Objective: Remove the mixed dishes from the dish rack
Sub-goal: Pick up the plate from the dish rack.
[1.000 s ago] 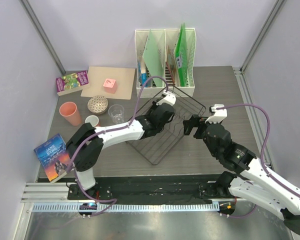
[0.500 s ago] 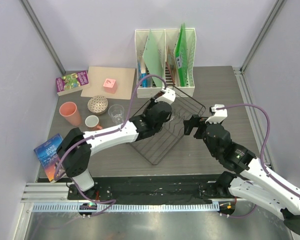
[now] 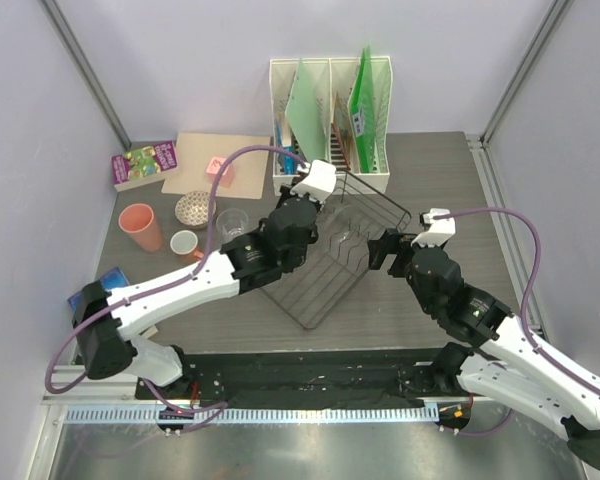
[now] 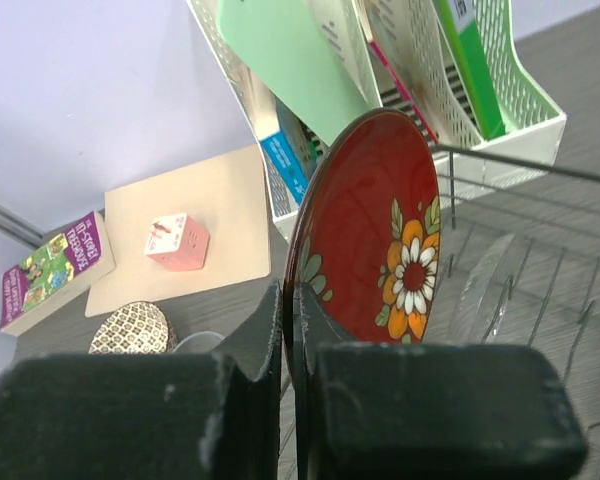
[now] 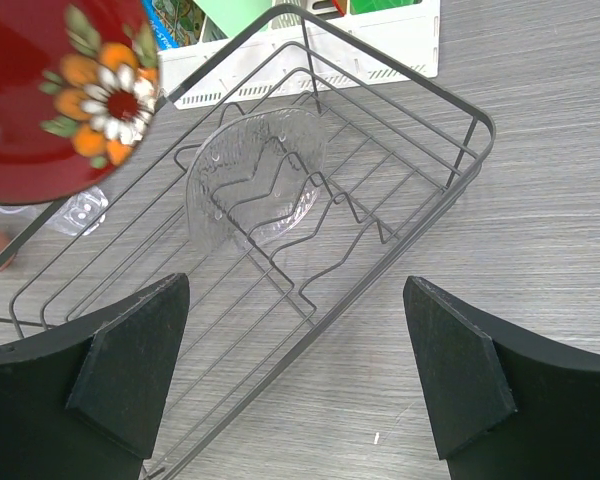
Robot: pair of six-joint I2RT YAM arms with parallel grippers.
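My left gripper (image 4: 290, 325) is shut on the lower edge of the glossy red flower plate (image 4: 370, 230), held upright above the black wire dish rack (image 4: 540, 300). In the top view the left gripper (image 3: 308, 205) hangs over the rack's (image 3: 315, 300) back left side and hides the plate. My right gripper (image 5: 300, 380) is open and empty over the rack's near right rim (image 5: 420, 250); in the top view it (image 3: 385, 247) is beside the rack. The plate shows at the right wrist view's top left (image 5: 60, 90). The larger pink cup (image 3: 140, 225), the smaller cup (image 3: 184, 242) and the clear glass (image 3: 232, 222) stand on the table left of the rack.
A clear glass dish (image 5: 255, 180) stands between the rack's prongs. A white file holder (image 3: 330, 110) is right behind the rack. A patterned bowl (image 3: 195, 208), a tan board with a pink cube (image 3: 220, 168) and a book (image 3: 145, 163) are at the back left. Another book (image 3: 90, 300) lies front left.
My left arm has lifted the red plate up out of the rack. The right arm has not moved.
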